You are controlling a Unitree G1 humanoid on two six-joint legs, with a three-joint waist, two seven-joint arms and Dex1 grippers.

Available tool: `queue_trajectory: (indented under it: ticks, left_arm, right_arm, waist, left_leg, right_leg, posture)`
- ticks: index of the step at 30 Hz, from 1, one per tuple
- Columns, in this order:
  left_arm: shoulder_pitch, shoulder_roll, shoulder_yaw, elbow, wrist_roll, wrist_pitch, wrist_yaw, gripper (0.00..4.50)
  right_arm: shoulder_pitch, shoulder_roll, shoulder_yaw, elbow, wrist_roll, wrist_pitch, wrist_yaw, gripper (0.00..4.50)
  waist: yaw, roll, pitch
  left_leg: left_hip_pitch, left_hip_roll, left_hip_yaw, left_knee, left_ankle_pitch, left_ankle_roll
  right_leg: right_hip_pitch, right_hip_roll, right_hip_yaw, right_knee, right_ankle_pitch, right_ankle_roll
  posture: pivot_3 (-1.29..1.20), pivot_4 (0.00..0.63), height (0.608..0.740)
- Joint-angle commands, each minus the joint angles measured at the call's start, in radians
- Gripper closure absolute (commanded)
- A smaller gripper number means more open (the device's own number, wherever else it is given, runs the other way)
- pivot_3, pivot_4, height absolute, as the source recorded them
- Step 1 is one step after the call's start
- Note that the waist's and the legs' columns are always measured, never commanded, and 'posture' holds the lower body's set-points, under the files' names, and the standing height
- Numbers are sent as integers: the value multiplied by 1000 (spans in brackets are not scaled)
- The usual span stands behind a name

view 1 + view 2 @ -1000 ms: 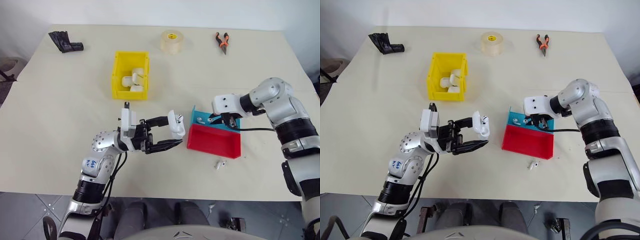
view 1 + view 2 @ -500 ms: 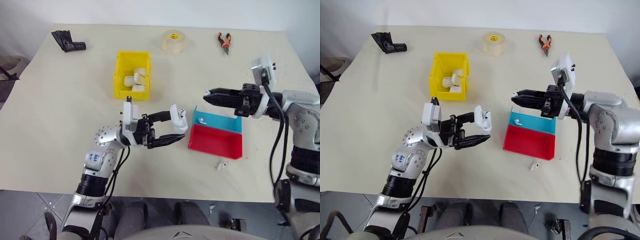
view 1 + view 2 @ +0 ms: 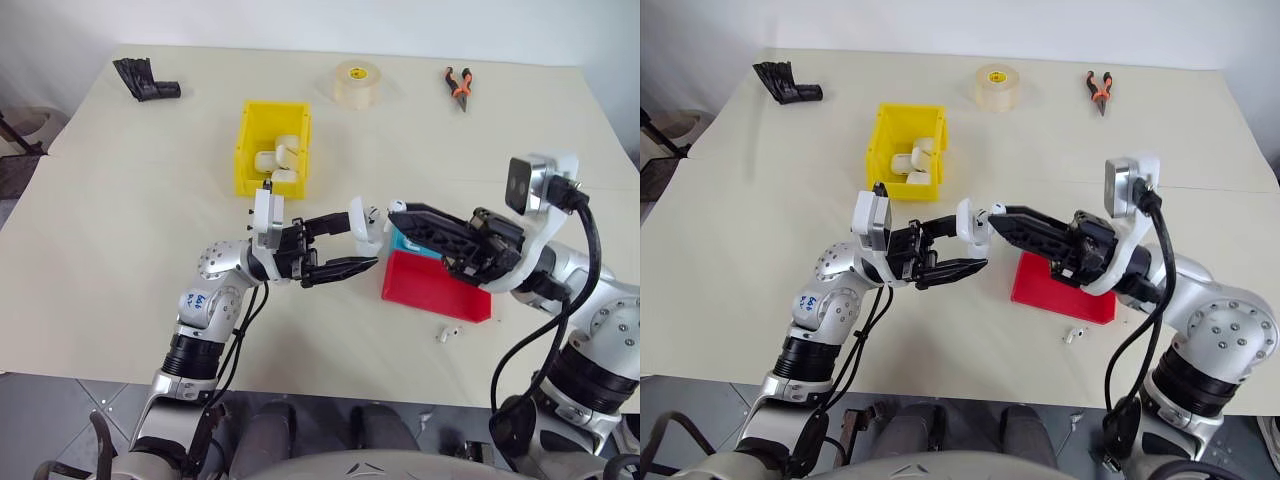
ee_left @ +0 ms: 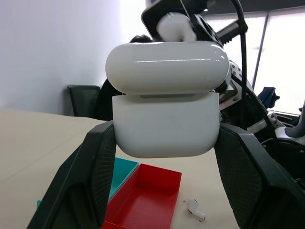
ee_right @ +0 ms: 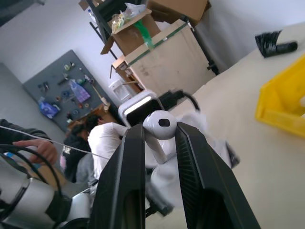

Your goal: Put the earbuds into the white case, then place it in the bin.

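My left gripper (image 3: 358,243) is shut on the white case (image 3: 362,224), held above the table with its hinged lid (image 4: 167,67) flipped open. My right gripper (image 3: 397,209) is shut on one of the earbuds (image 5: 159,125), pinched at the fingertips, and it points at the case from the right, almost touching the open lid. A second earbud (image 3: 447,334) lies loose on the table in front of the red tray. The yellow bin (image 3: 243,152) stands farther back on the left and holds several white cases.
A red tray (image 3: 432,292) and a blue tray (image 3: 408,244) lie just under my right gripper. A tape roll (image 3: 358,80), orange pliers (image 3: 459,85) and a black object (image 3: 145,82) sit along the far edge. A person's hand (image 5: 38,149) shows in the room behind.
My right gripper has lifted off the blue tray, rolled its wrist and swung in toward the case with an earbud in it. The left gripper has held the case nearly still.
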Motion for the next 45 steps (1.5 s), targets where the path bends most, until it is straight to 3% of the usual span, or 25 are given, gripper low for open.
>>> queue_trajectory:
  ticks: [1, 17, 26, 33, 42, 45]
  left_arm:
    - [-19, -11, 10, -21, -26, 0, -11, 1745]
    - [-17, -18, 7, -22, -16, -1, -21, 1745]
    - [-20, -29, 9, -18, -15, -9, -21, 1745]
    - [-25, -38, 13, -15, -11, -11, -23, 1745]
    - [-26, 0, -1, 0, 66, -57, -24, 1745]
    - [-49, 39, -26, 36, 162, -148, -29, 1745]
  right_arm:
    - [42, -30, 40, -46, 56, -74, -52, 3976]
    - [159, -150, 229, -66, 88, -283, -66, 3976]
    - [217, -247, 333, -90, 25, -318, -49, 3976]
    - [217, -294, 348, -88, -24, -374, -15, 1742]
    - [243, -420, 275, -35, -51, -402, 44, 1742]
    - [250, -486, 257, -23, -87, -407, 89, 2350]
  waist:
    - [0, 0, 0]
    - [1, 0, 0]
    - [3, 0, 0]
    - [3, 0, 0]
    - [8, -1, 0]
    - [8, -1, 0]
  left_leg:
    - [0, 0, 0, 0, 0, 0]
    - [0, 0, 1, 0, 0, 0]
    - [0, 0, 0, 0, 0, 0]
    - [0, 1, 0, 0, 0, 0]
    - [0, 0, 0, 0, 0, 1]
    - [-1, 0, 1, 0, 0, 1]
  right_leg:
    - [0, 0, 0, 0, 0, 0]
    - [1, 1, 2, -2, 0, 0]
    - [1, 1, 2, -3, 0, 0]
    - [2, 0, 2, -5, 0, 0]
    - [3, 0, 2, -6, 0, 0]
    - [3, 1, 1, -6, 0, 1]
  posture:
    - [0, 150, 740]
    - [0, 150, 740]
    - [0, 150, 740]
    - [0, 150, 740]
    - [0, 150, 740]
    - [0, 150, 740]
